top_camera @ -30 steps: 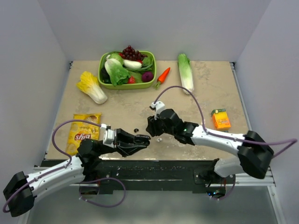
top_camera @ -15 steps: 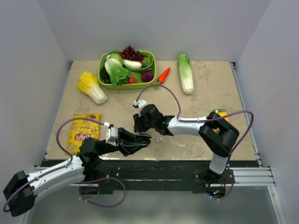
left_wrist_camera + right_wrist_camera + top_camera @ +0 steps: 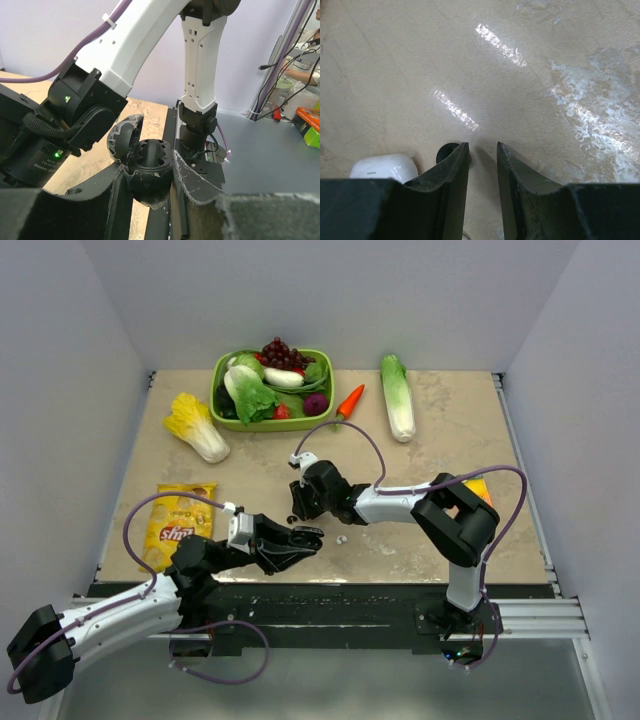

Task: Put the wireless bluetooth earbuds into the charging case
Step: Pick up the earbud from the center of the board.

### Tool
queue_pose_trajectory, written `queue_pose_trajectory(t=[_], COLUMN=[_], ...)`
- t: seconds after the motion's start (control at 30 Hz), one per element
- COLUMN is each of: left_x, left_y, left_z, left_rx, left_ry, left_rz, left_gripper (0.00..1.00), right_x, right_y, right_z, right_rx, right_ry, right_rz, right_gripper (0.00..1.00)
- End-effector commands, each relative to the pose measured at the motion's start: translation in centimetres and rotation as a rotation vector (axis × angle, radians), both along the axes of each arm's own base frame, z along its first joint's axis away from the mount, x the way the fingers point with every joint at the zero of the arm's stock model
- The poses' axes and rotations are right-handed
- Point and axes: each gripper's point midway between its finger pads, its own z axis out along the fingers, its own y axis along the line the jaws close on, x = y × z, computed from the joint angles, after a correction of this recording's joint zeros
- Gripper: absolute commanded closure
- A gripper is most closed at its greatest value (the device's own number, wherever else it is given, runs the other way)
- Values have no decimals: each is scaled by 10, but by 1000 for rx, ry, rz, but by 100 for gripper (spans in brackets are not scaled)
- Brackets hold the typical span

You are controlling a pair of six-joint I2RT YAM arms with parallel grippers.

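My left gripper (image 3: 305,537) is shut on a round black charging case (image 3: 150,172) and holds it over the table's front edge. The case's lid (image 3: 122,140) is open and its dark wells look empty. My right gripper (image 3: 293,508) is low over the table, its jaws a little apart with nothing between them (image 3: 482,145). A tiny black round thing (image 3: 446,150) lies just outside its left fingertip and also shows in the top view (image 3: 291,519). A small glossy white rounded piece (image 3: 382,167) lies behind that finger and shows in the top view (image 3: 341,538). I cannot tell whether it is a bud.
A green basket (image 3: 222,408) of vegetables stands at the back. A yellow cabbage (image 3: 197,427), a carrot (image 3: 348,402) and a long cabbage (image 3: 398,395) lie near it. A chips bag (image 3: 178,520) is at the left. An orange juice box (image 3: 482,486) is half hidden behind my right arm.
My right gripper has moved a little left and down to the black round thing, and the arm's elbow has folded up. My left gripper has held still with the case.
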Motion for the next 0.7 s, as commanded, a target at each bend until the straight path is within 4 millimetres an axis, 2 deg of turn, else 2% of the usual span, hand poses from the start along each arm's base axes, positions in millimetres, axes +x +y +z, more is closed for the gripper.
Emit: queue_pose_trajectory(t=[0.0,0.67], left_x=[-3,-5], left_y=[1,0], left_z=[5,3], left_rx=[-32,-34], left_ry=[-6,-4], left_rz=[-6,-22], left_gripper=[100,100], right_x=[9,-14], right_y=[14,17], right_z=[17,-2], right_rx=[52,17], right_ry=[-47,-3], right_rz=[15,70], right_gripper=[67,67])
